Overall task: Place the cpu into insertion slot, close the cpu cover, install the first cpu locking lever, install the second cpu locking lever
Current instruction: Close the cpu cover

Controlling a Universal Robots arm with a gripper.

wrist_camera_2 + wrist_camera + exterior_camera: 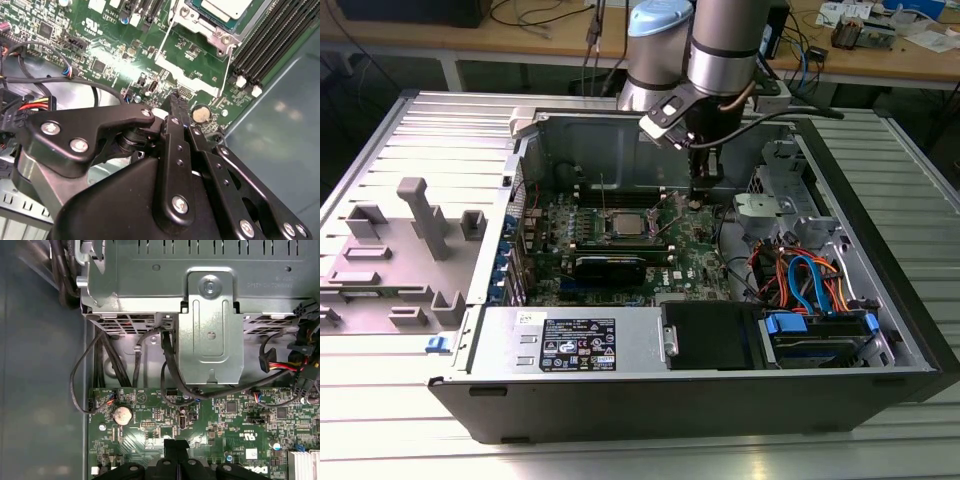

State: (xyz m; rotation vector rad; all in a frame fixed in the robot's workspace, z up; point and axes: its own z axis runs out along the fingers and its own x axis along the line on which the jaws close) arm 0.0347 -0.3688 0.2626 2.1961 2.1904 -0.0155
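The cpu (225, 7) lies flat in the insertion slot, its silver top showing in the socket (625, 222) at the middle of the green motherboard. The cpu cover (212, 34) stands open beside the chip as a metal frame. The two thin sides of the open cover stick out from the socket frame toward me. My gripper (697, 198) points down at the board to the exterior view's right of the socket. Its black fingertips (176, 100) (175, 444) are pressed together, shut on nothing, close above the board next to a coin battery (201, 114).
Long black memory slots (270, 45) run beside the socket. A metal drive cage (210, 325) and black cables (170, 365) stand to the exterior view's right of the gripper. A black card (610, 268), power supply (580, 340) and blue-orange cables (810, 285) fill the case front. A grey fixture (420, 220) sits outside.
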